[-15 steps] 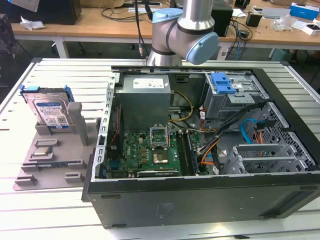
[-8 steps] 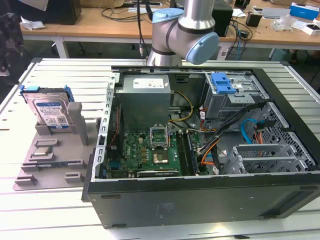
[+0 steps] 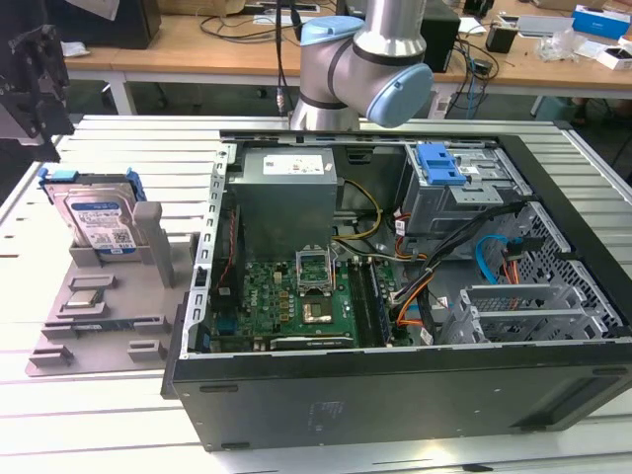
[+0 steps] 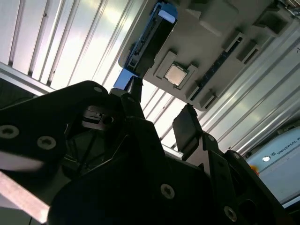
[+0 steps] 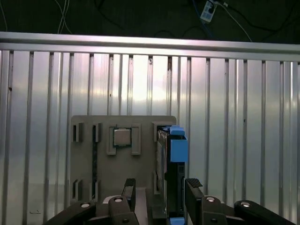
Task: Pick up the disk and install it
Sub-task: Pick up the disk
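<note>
Ribbed metal table point(image 3: 89, 425) carries a grey holder point(image 3: 109, 321), and your disk point(image 3: 94, 222) stands on edge in it. Your gripper point(image 5: 161, 190) hangs above, jaws spread apart, the disk showing between them, untouched.

A ribbed aluminium work table point(image 3: 99, 415) is noted, its slats running parallel and brightly lit, with glare recorded in both wrist views. Behind it, in the exterior view, wooden desks point(image 3: 197, 44) are seen, strewn with dark cables point(image 3: 232, 25) and small boxes point(image 3: 597, 20). Beyond the table's edge, a dark floor point(image 5: 117, 16) is observed in the first wrist view.
</note>
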Available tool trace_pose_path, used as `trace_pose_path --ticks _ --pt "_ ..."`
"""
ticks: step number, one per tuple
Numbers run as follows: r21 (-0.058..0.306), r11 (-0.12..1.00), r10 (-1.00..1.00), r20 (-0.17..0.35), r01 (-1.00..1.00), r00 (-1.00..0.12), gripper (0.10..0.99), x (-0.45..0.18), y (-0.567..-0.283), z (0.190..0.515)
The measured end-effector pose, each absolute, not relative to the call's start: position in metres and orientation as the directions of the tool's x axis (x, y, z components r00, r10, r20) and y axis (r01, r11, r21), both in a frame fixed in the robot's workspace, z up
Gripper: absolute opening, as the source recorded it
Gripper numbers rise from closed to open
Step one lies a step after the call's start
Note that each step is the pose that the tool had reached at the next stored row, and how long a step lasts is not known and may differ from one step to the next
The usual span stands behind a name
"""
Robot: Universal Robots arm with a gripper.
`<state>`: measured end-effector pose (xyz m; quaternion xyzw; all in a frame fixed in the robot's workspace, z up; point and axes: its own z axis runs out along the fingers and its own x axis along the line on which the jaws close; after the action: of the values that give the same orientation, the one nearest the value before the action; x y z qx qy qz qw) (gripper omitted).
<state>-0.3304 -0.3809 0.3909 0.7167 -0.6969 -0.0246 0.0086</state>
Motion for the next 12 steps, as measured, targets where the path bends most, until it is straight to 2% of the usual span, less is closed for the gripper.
trace_pose_path --ticks 12 --pt "0.047 -0.029 -0.999 -0.023 -0.998 0.028 0.541 -0.324 -0.381 0.376"
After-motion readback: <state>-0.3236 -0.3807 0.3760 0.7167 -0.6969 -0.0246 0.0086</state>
